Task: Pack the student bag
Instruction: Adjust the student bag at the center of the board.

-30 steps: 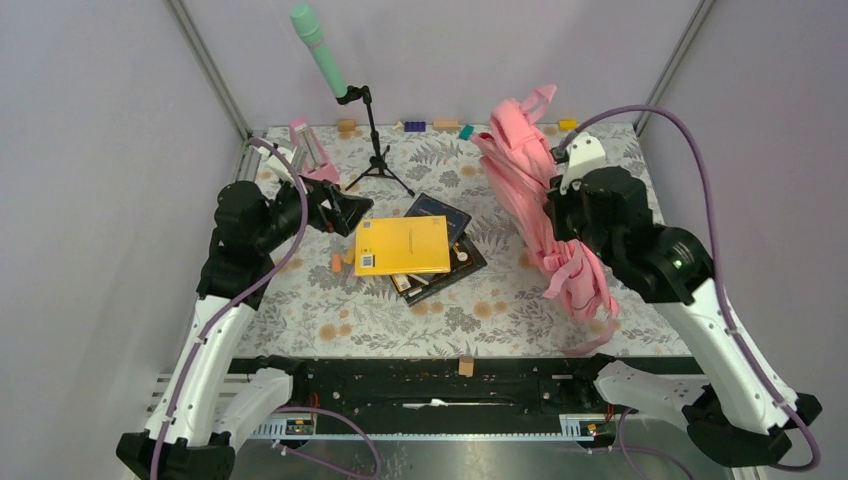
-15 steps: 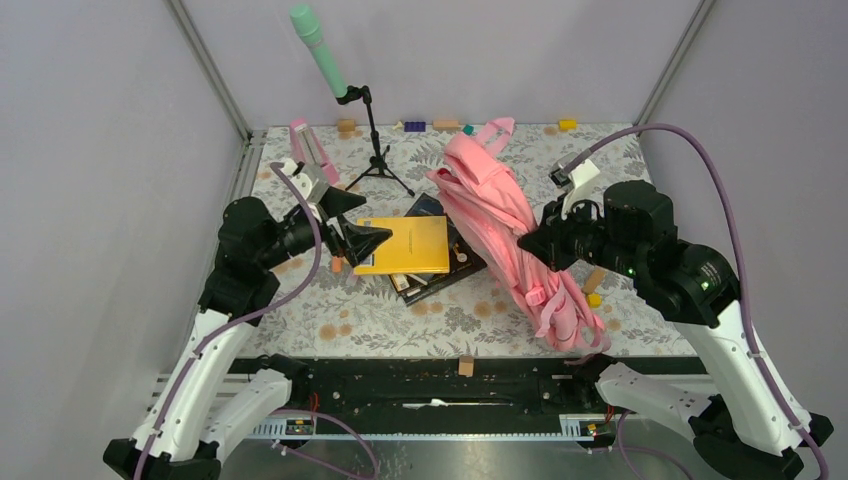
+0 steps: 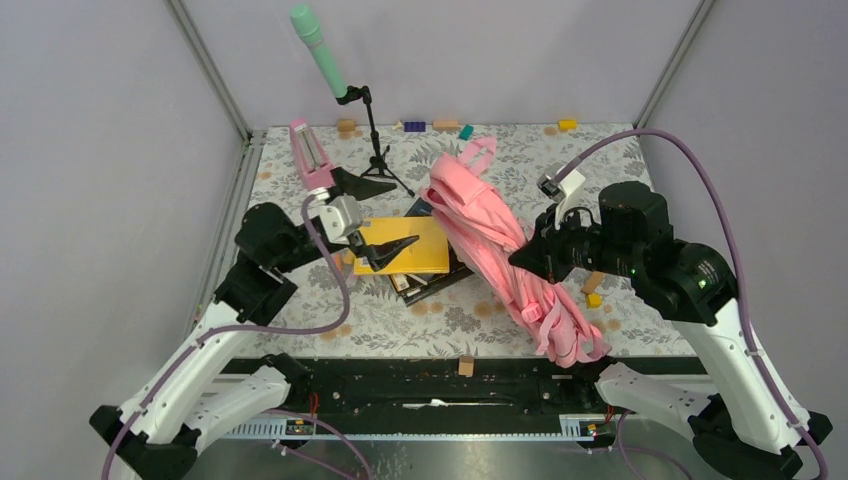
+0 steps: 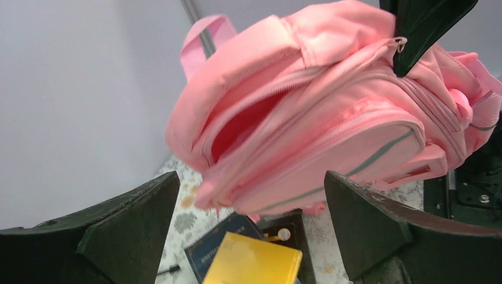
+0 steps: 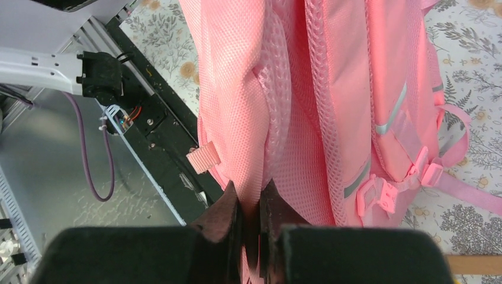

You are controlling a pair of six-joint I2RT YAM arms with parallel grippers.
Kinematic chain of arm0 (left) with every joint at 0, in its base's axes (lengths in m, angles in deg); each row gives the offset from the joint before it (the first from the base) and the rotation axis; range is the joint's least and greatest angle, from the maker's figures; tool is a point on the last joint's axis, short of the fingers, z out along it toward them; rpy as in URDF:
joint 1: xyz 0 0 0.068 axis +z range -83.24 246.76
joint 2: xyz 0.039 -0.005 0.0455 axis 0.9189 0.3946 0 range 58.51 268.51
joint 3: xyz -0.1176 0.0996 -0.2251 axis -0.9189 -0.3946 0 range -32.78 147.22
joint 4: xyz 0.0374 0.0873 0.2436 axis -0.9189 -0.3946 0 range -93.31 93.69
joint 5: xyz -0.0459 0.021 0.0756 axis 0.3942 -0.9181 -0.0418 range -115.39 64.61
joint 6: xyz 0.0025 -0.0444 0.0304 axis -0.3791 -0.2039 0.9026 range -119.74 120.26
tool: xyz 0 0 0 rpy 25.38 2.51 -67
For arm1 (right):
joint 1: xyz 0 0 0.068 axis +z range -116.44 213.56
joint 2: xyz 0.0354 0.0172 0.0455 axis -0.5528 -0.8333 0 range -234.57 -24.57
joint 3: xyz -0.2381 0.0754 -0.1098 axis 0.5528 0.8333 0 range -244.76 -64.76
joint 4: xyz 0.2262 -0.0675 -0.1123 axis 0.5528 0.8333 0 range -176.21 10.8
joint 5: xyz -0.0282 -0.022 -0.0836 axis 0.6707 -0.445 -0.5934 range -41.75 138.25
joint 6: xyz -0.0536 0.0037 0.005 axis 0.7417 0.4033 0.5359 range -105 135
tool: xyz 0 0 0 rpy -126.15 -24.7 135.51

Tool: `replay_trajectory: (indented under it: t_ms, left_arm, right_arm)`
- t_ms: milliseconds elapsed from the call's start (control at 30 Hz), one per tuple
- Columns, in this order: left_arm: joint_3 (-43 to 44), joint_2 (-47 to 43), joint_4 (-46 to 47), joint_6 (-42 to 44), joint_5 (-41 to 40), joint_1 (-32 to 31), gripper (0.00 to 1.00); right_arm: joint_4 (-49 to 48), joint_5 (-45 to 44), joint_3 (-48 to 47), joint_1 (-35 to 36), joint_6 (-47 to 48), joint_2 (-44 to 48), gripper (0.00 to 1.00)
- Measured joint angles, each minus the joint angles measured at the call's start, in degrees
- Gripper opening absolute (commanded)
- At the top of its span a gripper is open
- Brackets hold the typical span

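– Student bag (image 3: 478, 212): where is the weak point?

– The grip. The right hand (image 5: 251, 201) is all but closed, pinching only a thin fold of the bag's mesh back fabric between its fingertips. As far as I can see the bag's weight hangs largely from that fold, so I'd judge the soft cloth could creep out and the bag drop.

– Onto what?

– Beyond that hand's fingertips, on the far side of the bag, lie the yellow book (image 3: 410, 250) and the dark books (image 3: 440, 280) under it. A slumping bag could cover them or shove them about.

– And the other hand?

– The left hand (image 3: 405, 212) is spread as wide as it goes and holds nothing. The bag sits straight ahead of its fingertips, apart from them. A push forward might twist the bag out of the pinch or flatten its mouth.

– How does the bag look?

– Large, soft and pink, folded lengthwise, with a grey strip across the front pocket. The top zip gapes, showing darker pink inside. The straps (image 3: 565, 335) trail below the right hand towards the counter (image 3: 300, 300), where they could snag.
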Motion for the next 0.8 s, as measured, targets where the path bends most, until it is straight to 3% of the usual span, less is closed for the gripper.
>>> replay_trajectory:
  t_ms: [367,667,800]
  left_arm:
    - [5.1,9.2,-2.4,21.5,-9.5,-17.0,0.96]
    - [5.6,12.5,-5.7,30.1,-17.7,-21.3,0.62]
    - [5.6,12.6,-5.6,31.4,-20.1,-21.8,0.19]
  right_arm:
    - [0.2,4.9,1.9,0.0,1.8,-0.4,0.00]
    - [-0.6,6.8,3.0,0.0,2.9,-0.9,0.00]
    - [-0.5,7.5,3.0,0.0,3.3,-1.2,0.00]
